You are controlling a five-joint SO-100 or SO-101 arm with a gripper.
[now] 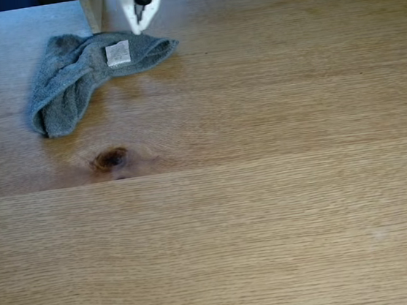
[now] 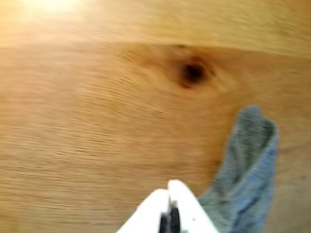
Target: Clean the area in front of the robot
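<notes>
Wooden tabletop (image 1: 283,209) fills the fixed view, one dark knot (image 1: 110,159) left of centre. Crumpled grey cloth (image 1: 77,78) (pale square tag (image 1: 118,52) on top) lies upper left, above the knot. White end effector (image 1: 139,24) hangs at the cloth's top edge, fingers together, holding nothing; wrist view blurred.

The worktop (image 1: 283,209) is light-brown wood with fine grain and one dark-brown oval knot (image 1: 109,159). The terry cloth (image 1: 77,78) is grey, bluish in the wrist view (image 2: 248,170), with a pale square label (image 1: 118,52). The claw (image 1: 139,16) is white with a black part.
</notes>
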